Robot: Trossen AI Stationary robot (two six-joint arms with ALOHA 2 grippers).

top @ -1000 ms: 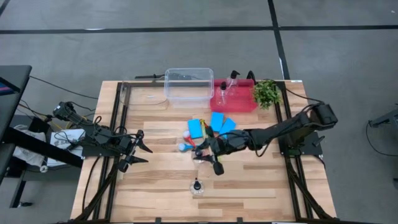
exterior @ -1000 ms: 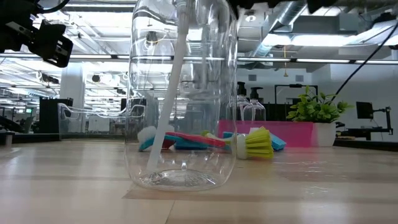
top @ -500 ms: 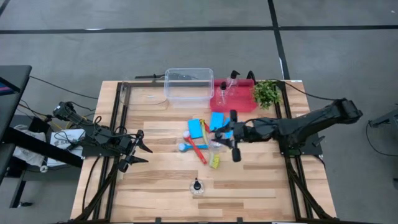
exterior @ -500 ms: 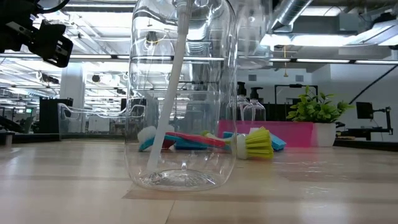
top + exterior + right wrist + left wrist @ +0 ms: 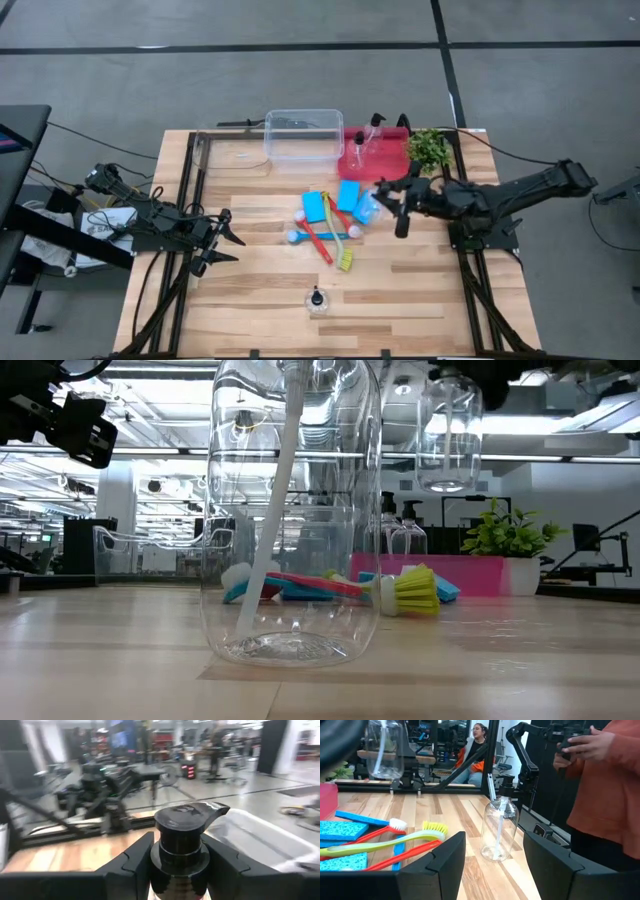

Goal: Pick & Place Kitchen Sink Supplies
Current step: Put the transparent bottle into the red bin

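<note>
From above, the right hand point(image 5: 400, 208) holds a bottle point(image 5: 368, 207) clear of the worktop point(image 5: 260, 290), right of the sponges point(image 5: 347, 196) and near the red tray point(image 5: 392, 166); the left hand point(image 5: 218, 243) waits open at the left. The low view shows the bottle hanging in the air, and the right wrist view shows the fingers point(image 5: 132, 860) clamped on its neck below the pump point(image 5: 182, 827). This looks like the carry step: next comes lowering it upright among the tray's bottles point(image 5: 362, 143) and letting go.
</note>
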